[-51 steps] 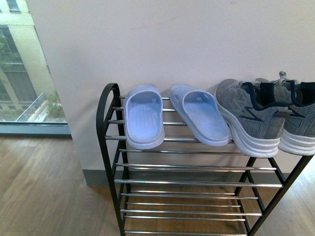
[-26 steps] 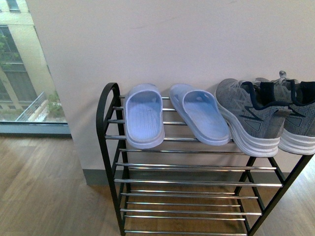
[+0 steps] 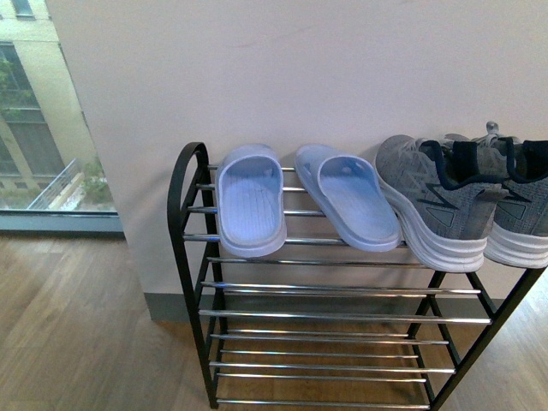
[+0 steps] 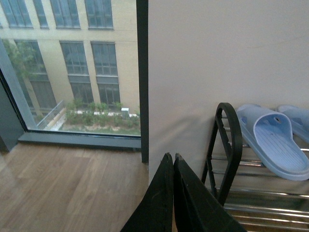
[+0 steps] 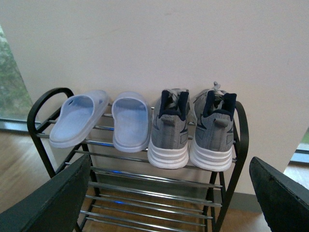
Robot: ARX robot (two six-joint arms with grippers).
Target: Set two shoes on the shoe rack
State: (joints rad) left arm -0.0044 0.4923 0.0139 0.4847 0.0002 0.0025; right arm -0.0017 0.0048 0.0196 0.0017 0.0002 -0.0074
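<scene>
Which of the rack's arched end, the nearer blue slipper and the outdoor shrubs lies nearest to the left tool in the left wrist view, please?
1. Rack's arched end, just beside the left tool.
2. Nearer blue slipper, on the top tier.
3. Outdoor shrubs, beyond the window.

Two grey sneakers (image 5: 190, 130) sit side by side, heels outward, on the top tier of the shoe rack (image 5: 231, 159), beside two light blue slippers (image 5: 104, 119). The right gripper (image 5: 166, 195) is spread wide.
</scene>
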